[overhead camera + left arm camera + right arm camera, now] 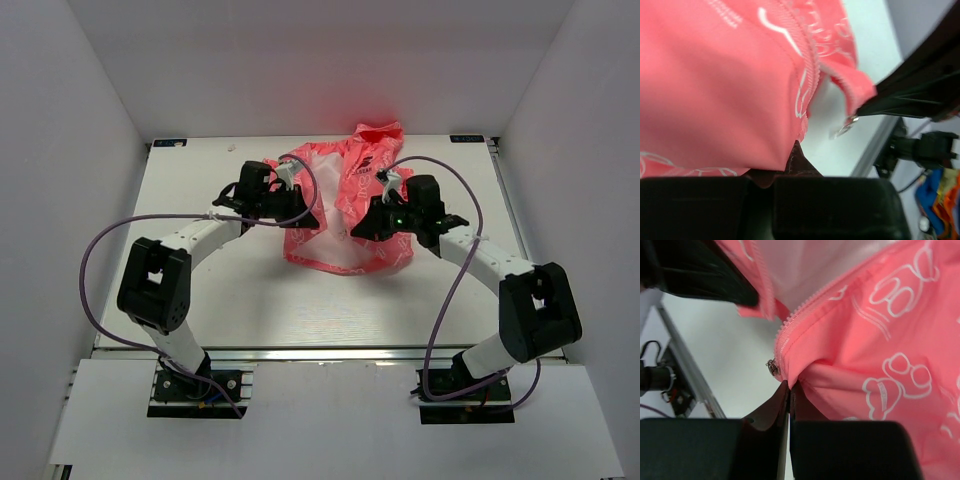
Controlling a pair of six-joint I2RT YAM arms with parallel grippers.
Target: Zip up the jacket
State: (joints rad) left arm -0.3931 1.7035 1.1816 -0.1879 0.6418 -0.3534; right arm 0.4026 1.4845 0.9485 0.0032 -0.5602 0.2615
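Note:
The coral-pink jacket (345,205) lies crumpled in the middle of the white table, its front open and the white lining showing. My left gripper (303,217) is shut on the bottom hem of its left front panel (730,90), and the fingertips (799,156) pinch the fabric edge. My right gripper (366,228) is shut on the bottom corner of the other panel (875,355), right below the small metal zipper slider (773,367). The zipper teeth (810,302) run up from there, unjoined. In the left wrist view the slider (850,122) hangs at the right gripper's tip.
White enclosure walls stand round the table (200,300) on three sides. An aluminium rail (330,353) runs along the near edge by the arm bases. Purple cables (95,270) loop outward from both arms.

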